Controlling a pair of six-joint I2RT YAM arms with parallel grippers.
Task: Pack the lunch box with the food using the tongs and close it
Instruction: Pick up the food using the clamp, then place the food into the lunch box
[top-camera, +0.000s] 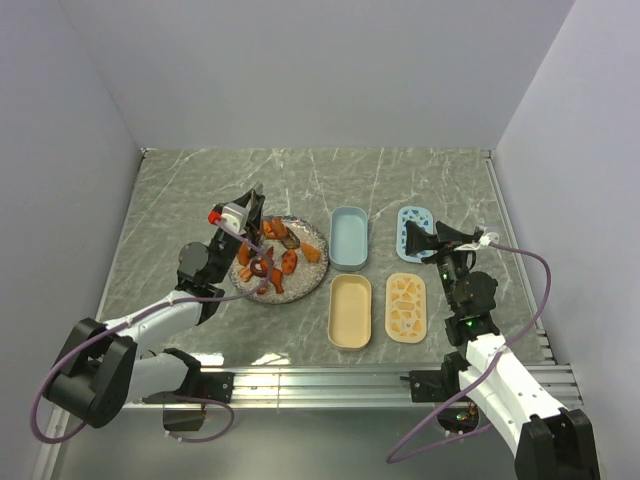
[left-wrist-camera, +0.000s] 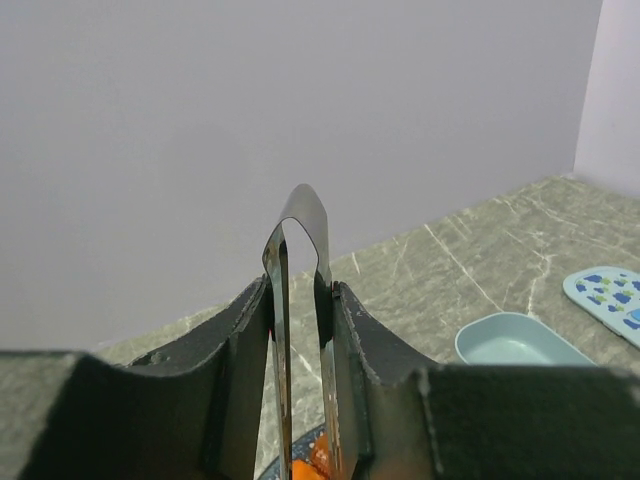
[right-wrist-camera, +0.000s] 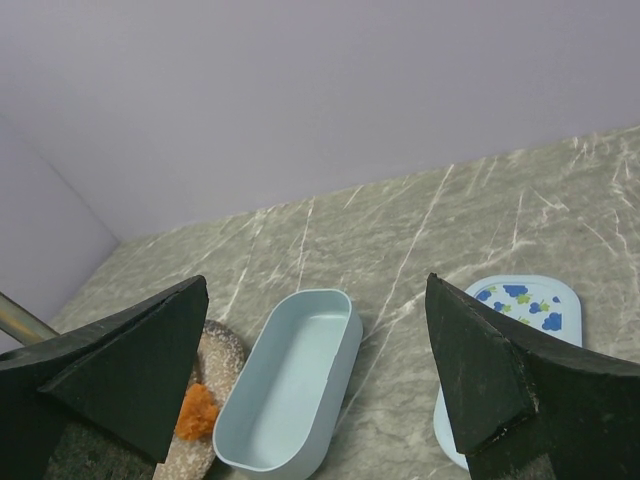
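Nearest the arm bases on the grey marbled table (top-camera: 180, 190), a beige tub (top-camera: 350, 311) lies open, with a beige patterned lid (top-camera: 406, 306) flat just to its right, the two close but apart. A little farther and to the left sits the round speckled plate (top-camera: 291, 293), and the food (top-camera: 286, 260), orange, reddish and dark chunks, is all heaped on it; none shows in either tub. The left pincer (top-camera: 250, 215) hangs over the far left part of the plate, clenched on the tongs (left-wrist-camera: 281, 330). In the left wrist view its dark fingers (left-wrist-camera: 240, 330) press both metal arms from outside, the looped end stands up between them, and a bit of orange food shows below. Right of the plate, the blue tub (top-camera: 348, 238) lies open beyond the beige one. The right pincer (top-camera: 425, 240) hovers on the right side of the table above the blue flower-patterned lid (top-camera: 415, 222), which lies flat right of the blue tub. Its jaws are spread wide and grasp nothing, as the right wrist view shows, with tub and lid visible between the fingers (right-wrist-camera: 150, 370).
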